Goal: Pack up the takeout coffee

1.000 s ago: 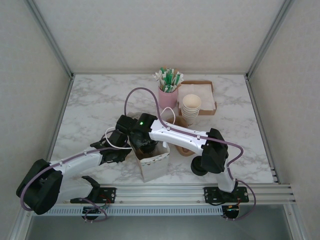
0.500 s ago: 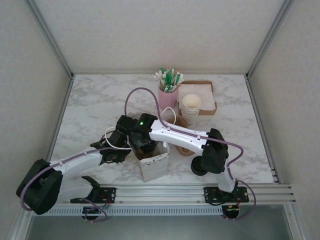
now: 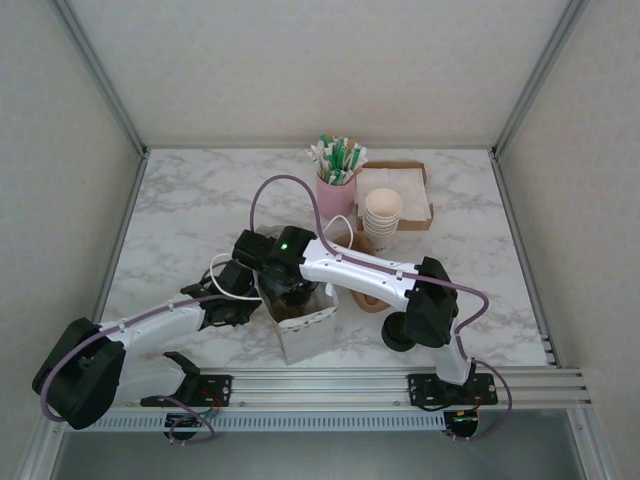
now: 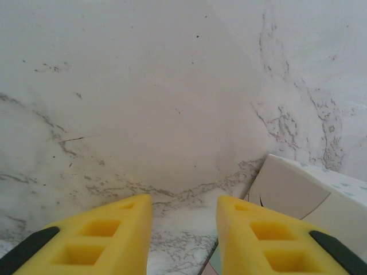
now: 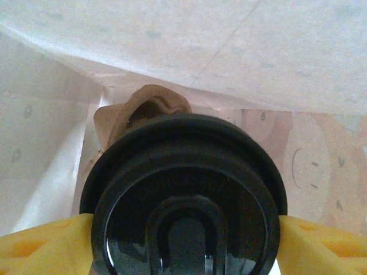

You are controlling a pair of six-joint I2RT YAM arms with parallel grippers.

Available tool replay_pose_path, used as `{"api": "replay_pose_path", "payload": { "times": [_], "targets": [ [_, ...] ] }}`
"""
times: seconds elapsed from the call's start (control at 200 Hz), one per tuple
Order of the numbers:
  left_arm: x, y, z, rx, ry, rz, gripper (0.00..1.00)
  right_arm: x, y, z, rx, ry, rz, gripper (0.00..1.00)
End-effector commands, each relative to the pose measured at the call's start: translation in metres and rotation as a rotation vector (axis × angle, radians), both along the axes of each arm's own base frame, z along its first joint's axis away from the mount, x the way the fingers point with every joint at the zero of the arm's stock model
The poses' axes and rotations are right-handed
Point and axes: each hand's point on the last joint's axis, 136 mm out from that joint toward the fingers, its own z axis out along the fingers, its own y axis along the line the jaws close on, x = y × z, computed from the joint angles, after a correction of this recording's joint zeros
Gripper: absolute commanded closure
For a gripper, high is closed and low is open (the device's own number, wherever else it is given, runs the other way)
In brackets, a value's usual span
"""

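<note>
Takeout coffee [image 5: 186, 197]: inside white paper bag [image 3: 305, 335], lid up, at six o'clock on the marble table [image 3: 200, 200]. Right gripper [image 5: 183, 240] flanks its lid (whether gripping or letting go, cannot tell). Left gripper [image 4: 183, 235] is beside the bag, part open. Remaining, by judgement: release and withdraw.

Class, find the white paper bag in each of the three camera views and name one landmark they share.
Top external: white paper bag near centre, between both arms.
Left wrist: its corner at lower right.
Right wrist: its inner walls behind the black lid.
Shared landmark: the bag itself.
</note>
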Motion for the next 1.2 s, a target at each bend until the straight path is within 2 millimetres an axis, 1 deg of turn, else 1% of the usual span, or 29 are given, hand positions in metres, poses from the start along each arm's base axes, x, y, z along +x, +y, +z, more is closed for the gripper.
{"api": "replay_pose_path", "payload": {
  "times": [0.0,0.115,0.19,0.33,0.475,0.716,0.911,1.196],
  "targets": [
    [0.002,0.001,0.005,0.034,-0.006,-0.006,0.65,-0.011,0.001,0.022,0.050,0.003,0.009,0.19],
    [0.003,0.001,0.006,0.038,-0.007,-0.005,0.65,-0.012,0.000,0.025,0.051,0.001,0.012,0.16],
    [0.003,0.002,0.006,0.044,-0.006,-0.006,0.65,-0.012,-0.001,0.028,0.053,-0.004,0.011,0.12],
    [0.004,0.002,0.005,0.047,-0.007,-0.003,0.65,-0.013,-0.005,0.034,0.059,-0.011,0.008,0.10],
    [0.004,0.002,0.004,0.052,0.000,-0.008,0.65,-0.014,-0.004,0.043,0.087,-0.016,0.010,0.10],
    [0.005,0.001,0.003,0.056,0.003,-0.008,0.65,-0.014,-0.005,0.052,0.098,-0.024,0.009,0.10],
    [0.004,0.001,0.002,0.059,0.008,-0.010,0.65,-0.014,-0.007,0.068,0.129,-0.044,0.010,0.10],
    [0.004,0.002,0.001,0.066,0.010,-0.008,0.65,-0.014,-0.016,0.082,0.130,-0.064,0.009,0.13]
  ]
}}
